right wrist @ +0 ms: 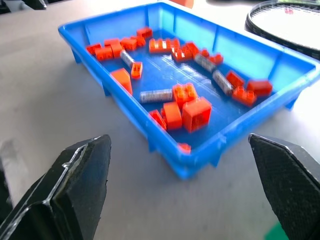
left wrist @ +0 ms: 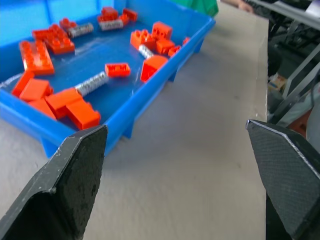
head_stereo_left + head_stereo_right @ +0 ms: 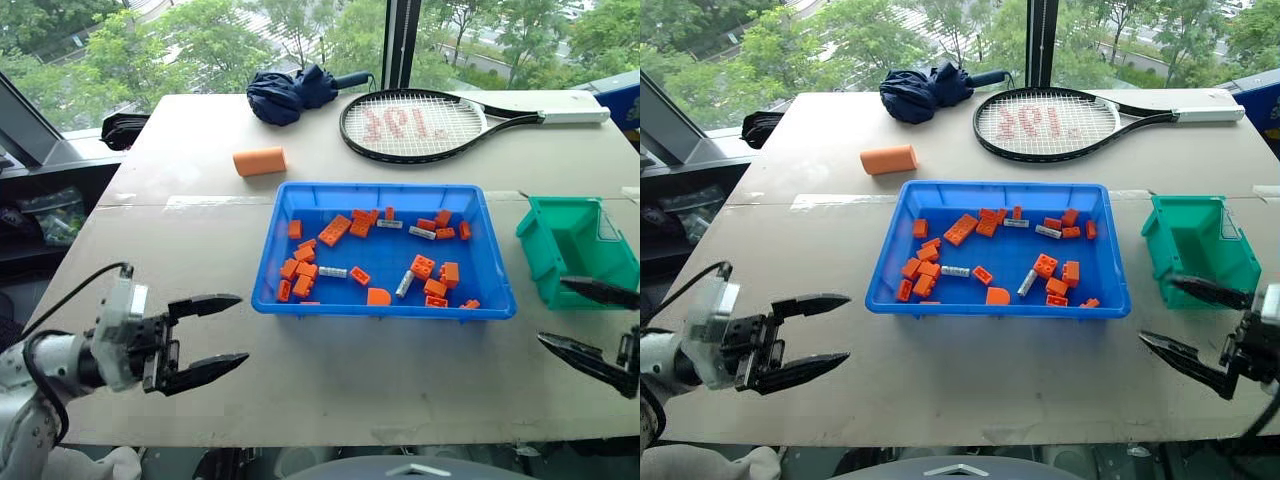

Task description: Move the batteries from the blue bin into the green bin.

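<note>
Four batteries (image 3: 332, 272) lie in the blue bin (image 3: 383, 303) among many orange bricks (image 3: 334, 229); the green bin (image 3: 575, 246) sits right (empty). Left gripper (image 3: 222, 332) and right gripper (image 3: 1191, 318) hover with jaws wide apart, holding nothing. Head views add one racket (image 3: 420, 124), one umbrella (image 3: 290, 92).

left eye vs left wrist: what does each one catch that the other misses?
Left eye alone: the tennis racket, the folded navy umbrella, the orange cylinder, the right gripper open beside the green bin, and the full outline of the blue bin.
Left wrist alone: a close look along the open left gripper at the blue bin's near corner.
Both: the blue bin with its orange bricks, the batteries lying in it, and the table.
</note>
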`<action>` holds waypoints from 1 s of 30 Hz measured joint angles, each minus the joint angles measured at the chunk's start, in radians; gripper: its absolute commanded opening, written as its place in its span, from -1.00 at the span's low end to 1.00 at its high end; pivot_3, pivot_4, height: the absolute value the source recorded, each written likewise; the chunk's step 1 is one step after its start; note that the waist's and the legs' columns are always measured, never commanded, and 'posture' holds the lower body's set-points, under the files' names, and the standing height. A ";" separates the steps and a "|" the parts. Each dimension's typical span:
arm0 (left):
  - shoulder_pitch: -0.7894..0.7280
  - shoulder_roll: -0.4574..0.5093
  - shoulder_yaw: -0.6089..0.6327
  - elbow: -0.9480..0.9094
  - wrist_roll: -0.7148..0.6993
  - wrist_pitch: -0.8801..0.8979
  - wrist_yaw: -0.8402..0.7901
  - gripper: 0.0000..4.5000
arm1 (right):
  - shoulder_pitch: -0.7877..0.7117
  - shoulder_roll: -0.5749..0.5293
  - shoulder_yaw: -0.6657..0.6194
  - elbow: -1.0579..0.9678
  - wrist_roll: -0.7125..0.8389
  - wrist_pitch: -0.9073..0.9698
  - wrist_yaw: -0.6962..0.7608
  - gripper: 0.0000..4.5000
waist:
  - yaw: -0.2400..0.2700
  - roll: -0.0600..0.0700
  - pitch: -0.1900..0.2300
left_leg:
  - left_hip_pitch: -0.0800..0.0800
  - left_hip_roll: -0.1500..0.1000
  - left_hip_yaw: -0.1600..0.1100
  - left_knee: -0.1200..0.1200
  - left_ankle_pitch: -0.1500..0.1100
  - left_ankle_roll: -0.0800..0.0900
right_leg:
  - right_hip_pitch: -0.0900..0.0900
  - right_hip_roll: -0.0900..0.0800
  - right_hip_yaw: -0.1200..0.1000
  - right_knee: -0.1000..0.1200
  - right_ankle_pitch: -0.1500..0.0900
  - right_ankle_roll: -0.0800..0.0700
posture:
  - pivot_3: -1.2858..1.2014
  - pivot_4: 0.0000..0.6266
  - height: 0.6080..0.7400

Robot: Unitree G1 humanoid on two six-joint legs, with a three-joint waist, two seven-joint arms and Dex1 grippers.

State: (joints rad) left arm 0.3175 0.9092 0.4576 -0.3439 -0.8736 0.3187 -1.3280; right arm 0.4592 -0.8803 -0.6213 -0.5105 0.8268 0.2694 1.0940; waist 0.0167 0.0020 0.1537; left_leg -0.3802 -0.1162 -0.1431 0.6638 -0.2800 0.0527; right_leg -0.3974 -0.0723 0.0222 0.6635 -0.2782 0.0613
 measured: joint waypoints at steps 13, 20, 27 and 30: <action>-0.338 0.141 0.018 0.038 -0.112 0.199 -0.062 1.00 | -0.903 -0.061 0.688 0.247 -0.327 0.113 0.040 0.97 | -0.020 -0.003 0.006 | -0.007 0.001 -0.002 -0.001 0.003 -0.005 | -0.007 0.000 -0.004 -0.001 0.001 -0.001 | 0.03 -0.52 1.00; -0.454 0.191 0.009 0.040 -0.145 0.290 -0.073 1.00 | -1.107 0.046 0.946 0.401 -0.537 0.053 0.168 0.97 | -0.032 -0.004 0.007 | -0.016 0.000 -0.003 0.003 0.003 -0.005 | -0.015 0.000 -0.004 0.001 0.001 0.000 | 0.03 -0.52 1.00; -0.457 0.193 0.009 0.041 -0.136 0.306 -0.133 1.00 | -1.222 0.149 1.068 0.540 -0.663 0.010 0.255 0.97 | -0.034 -0.003 0.007 | -0.016 0.000 -0.003 0.005 0.005 -0.008 | -0.017 0.001 -0.003 0.008 0.001 -0.001 | 0.03 -0.52 1.00; -0.459 0.193 0.010 0.048 -0.132 0.307 -0.158 1.00 | -1.266 0.184 1.107 0.591 -0.712 -0.013 0.291 0.97 | -0.033 -0.003 0.007 | -0.016 0.000 -0.003 0.005 0.005 -0.009 | -0.018 0.001 -0.004 0.010 0.001 -0.001 | 0.03 -0.52 1.00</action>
State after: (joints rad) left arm -0.1412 1.1024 0.4674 -0.2954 -1.0055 0.6254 -1.4865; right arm -0.8064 -0.6963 0.4856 0.0801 0.1150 0.2565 1.3850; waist -0.0166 -0.0013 0.1606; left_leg -0.3963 -0.1161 -0.1458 0.6692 -0.2747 0.0441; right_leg -0.4152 -0.0713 0.0186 0.6740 -0.2771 0.0603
